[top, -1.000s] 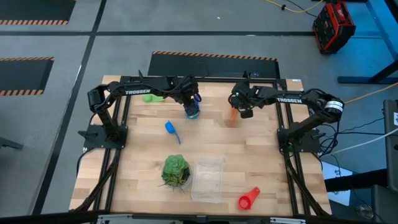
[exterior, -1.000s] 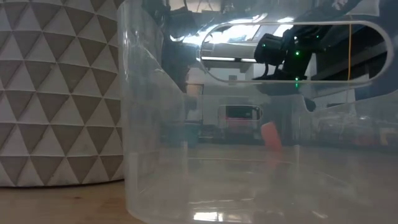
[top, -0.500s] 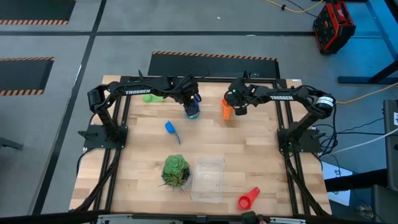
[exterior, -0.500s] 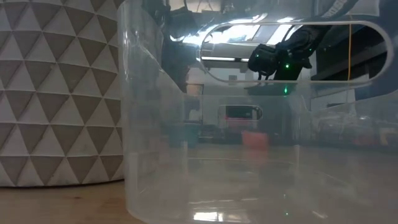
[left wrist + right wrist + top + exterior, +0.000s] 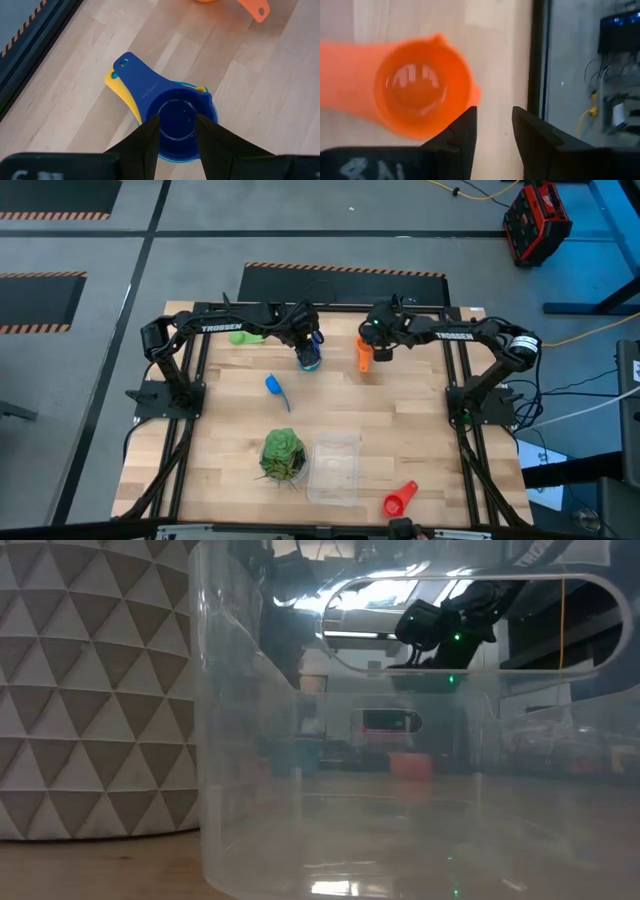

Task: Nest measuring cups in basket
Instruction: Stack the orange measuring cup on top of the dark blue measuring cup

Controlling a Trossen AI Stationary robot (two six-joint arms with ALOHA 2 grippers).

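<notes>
A dark blue cup sits nested in a stack with a yellow cup and a light blue one, at the far middle of the table. My left gripper hovers over it, part open. An orange cup stands mouth up to the right of the stack. My right gripper hovers beside it, open, with only table between its fingers. A green cup, a blue cup and a red cup lie apart. The clear basket stands near the front. My left gripper hovers above the dark blue cup's bowl with its two fingers apart. The fingers slant down from above. The cup stays nested upright in the stack. My right gripper: one finger shows right beside the orange cup's rim; whether it touches, I cannot tell.
A green leafy ball stands just left of the basket. The basket's clear wall fills the low view. Black frame rails run along the table's sides. Bare wood lies in the middle.
My right gripper has moved toward the table's left and a little toward the far edge, rolling slightly. The orange cup, tilted under it a second ago, has shifted left and now stands level on the table.
</notes>
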